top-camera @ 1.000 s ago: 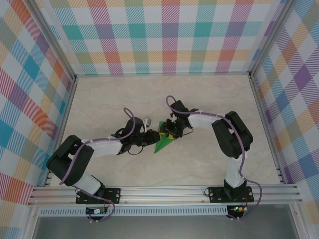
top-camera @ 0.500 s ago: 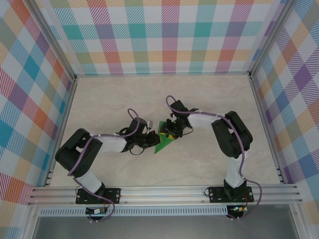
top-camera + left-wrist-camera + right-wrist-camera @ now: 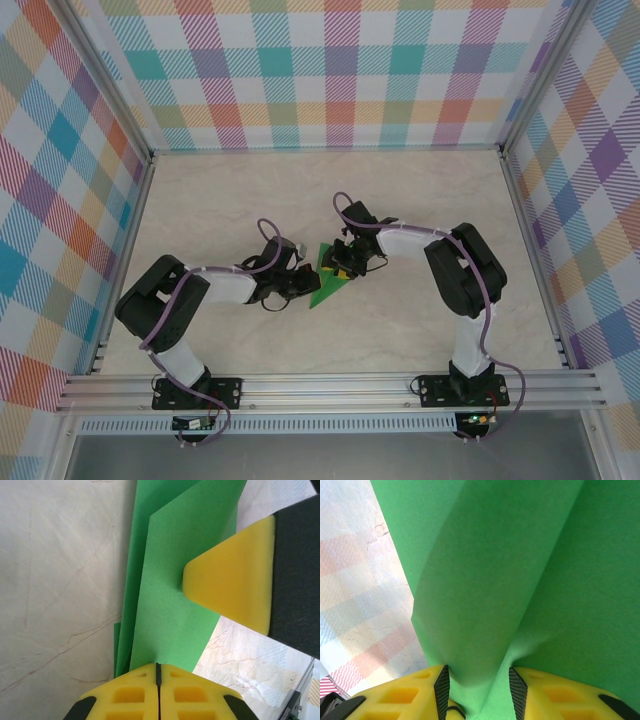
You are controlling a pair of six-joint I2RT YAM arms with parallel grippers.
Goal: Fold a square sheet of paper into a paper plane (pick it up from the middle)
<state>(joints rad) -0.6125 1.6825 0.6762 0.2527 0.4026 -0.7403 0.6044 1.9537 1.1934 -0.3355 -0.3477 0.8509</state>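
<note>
Since a second ago: left arm's elbow has swung in toward the middle, and its end effector has shut.

- Green paper (image 3: 326, 283): partly folded into a narrow wedge, near the middle of the worktop (image 3: 430, 200), point toward 7 o'clock in the top view. The left wrist view shows it (image 3: 175, 580) as layered flaps standing off the marble surface.
- Left end effector (image 3: 305, 284): at the paper's 9 o'clock edge. The left wrist view shows it (image 3: 158, 677) with yellow pads fully together and the paper running under their tips, so it is pressing on the paper.
- Right end effector (image 3: 345, 268): at the paper's 1 o'clock. The right wrist view shows it (image 3: 479, 690) with jaws partway in and a raised fold of the paper (image 3: 520, 580) bunched between both pads, so it is gripping the paper. From the left wrist, one of its yellow fingers (image 3: 235, 577) presses on the upper flap.
</note>
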